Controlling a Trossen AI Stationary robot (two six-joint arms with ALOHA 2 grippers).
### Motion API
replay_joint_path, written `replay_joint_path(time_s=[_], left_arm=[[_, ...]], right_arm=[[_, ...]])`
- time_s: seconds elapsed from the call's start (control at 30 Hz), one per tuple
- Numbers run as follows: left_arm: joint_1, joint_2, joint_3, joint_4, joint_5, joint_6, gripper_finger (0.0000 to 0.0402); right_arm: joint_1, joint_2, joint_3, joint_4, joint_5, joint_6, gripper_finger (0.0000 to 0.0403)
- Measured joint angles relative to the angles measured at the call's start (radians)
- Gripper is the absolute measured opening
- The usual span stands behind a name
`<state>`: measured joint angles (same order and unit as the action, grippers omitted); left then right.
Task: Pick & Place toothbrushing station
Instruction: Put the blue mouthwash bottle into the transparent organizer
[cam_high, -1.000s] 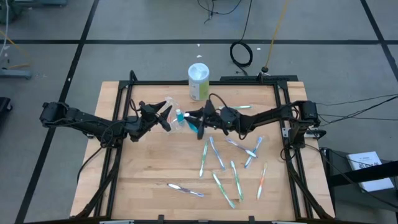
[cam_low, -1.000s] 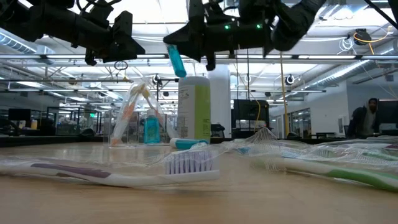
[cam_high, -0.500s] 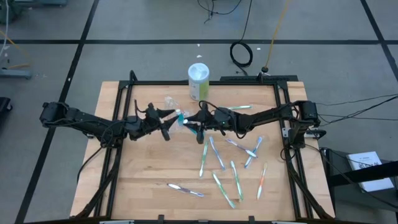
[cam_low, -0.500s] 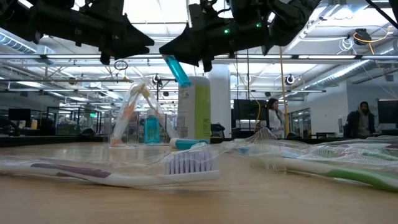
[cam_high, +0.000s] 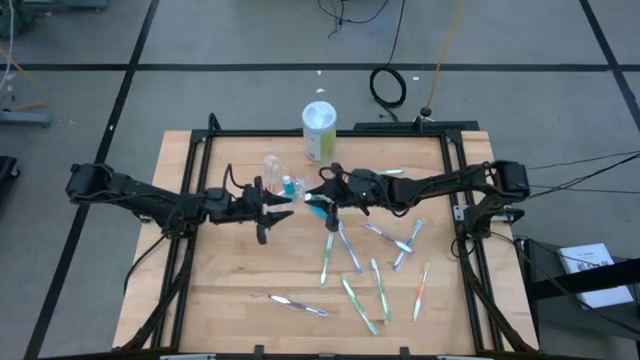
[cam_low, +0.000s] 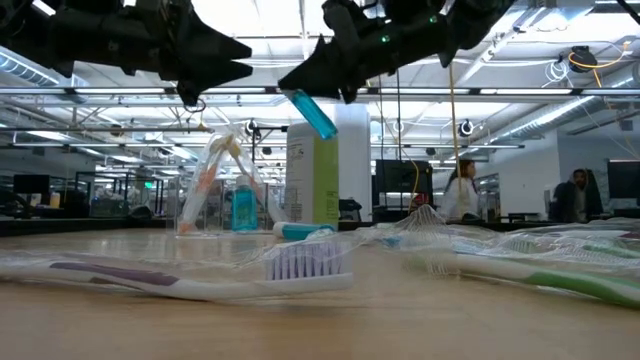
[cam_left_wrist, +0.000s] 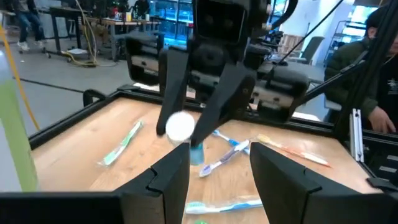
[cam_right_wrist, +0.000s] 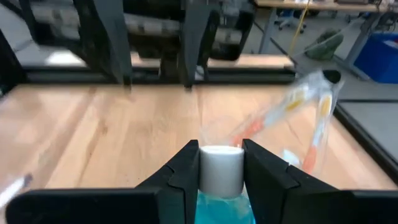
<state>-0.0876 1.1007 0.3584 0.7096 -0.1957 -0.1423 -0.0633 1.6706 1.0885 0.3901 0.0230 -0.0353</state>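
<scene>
My right gripper (cam_high: 322, 200) is shut on a small blue tube (cam_low: 311, 113) with a white cap, high above the table's middle. Facing it from the left, my left gripper (cam_high: 280, 208) stands open and holds nothing; its fingers (cam_left_wrist: 166, 182) frame the tube's cap (cam_left_wrist: 180, 126) from a distance. The clear crinkly container (cam_high: 274, 166) stands on the table just beyond them, with orange toothbrushes (cam_right_wrist: 292, 106) leaning inside it and another blue tube (cam_low: 243, 208) in it. Several toothbrushes (cam_high: 348, 250) lie flat on the wood at the near right. My right gripper pinches the tube between its two fingers (cam_right_wrist: 184, 169) at the white cap (cam_right_wrist: 221, 169). It comes level from the table's right, only the fingertips holding the tube. The cap end points toward my left arm and the blue body (cam_low: 318, 122) slants down below the fingers, clear of the table.
A tall white and green canister (cam_high: 319, 130) stands at the far edge behind the container. A black frame (cam_high: 330, 133) rims the table. In the low view a wrapped toothbrush (cam_low: 290, 262) lies close to the near edge. People stand in the room beyond.
My left gripper has swung its fingers from the container round toward the table's right, and now faces the right gripper. My right gripper has drawn back a little toward the right and tipped up to nearly level. The tube, which hung almost straight down, now slants.
</scene>
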Motion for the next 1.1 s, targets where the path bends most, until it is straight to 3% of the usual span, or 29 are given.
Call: replay_joint_path(time_s=[0.23, 0.37, 0.57, 0.7, 0.93, 1.1], left_arm=[[-0.005, 0.071, 0.001, 0.014, -0.018, -0.103, 0.0175], [-0.005, 0.147, 0.009, 0.117, -0.023, -0.067, 0.0175], [0.002, 0.279, 0.140, 0.141, -0.001, 0.011, 0.0183], [0.025, 0.364, 0.263, 0.045, 0.041, 0.039, 0.0221], [0.057, 0.507, 0.458, -0.041, -0.002, 0.059, 0.0307], [0.072, 0.559, 0.528, -0.082, 0.028, 0.085, 0.0334]], right_arm=[[0.022, -0.089, -0.021, -0.098, 0.001, -0.073, 0.0091], [0.037, -0.201, -0.094, -0.019, -0.002, -0.101, 0.0091], [0.046, -0.286, -0.345, 0.410, -0.079, -0.077, 0.0091], [0.036, -0.289, -0.442, 0.590, -0.080, -0.027, 0.0091], [0.042, -0.289, -0.459, 0.575, -0.078, -0.024, 0.0091], [0.044, -0.288, -0.460, 0.574, -0.076, -0.030, 0.0091]])
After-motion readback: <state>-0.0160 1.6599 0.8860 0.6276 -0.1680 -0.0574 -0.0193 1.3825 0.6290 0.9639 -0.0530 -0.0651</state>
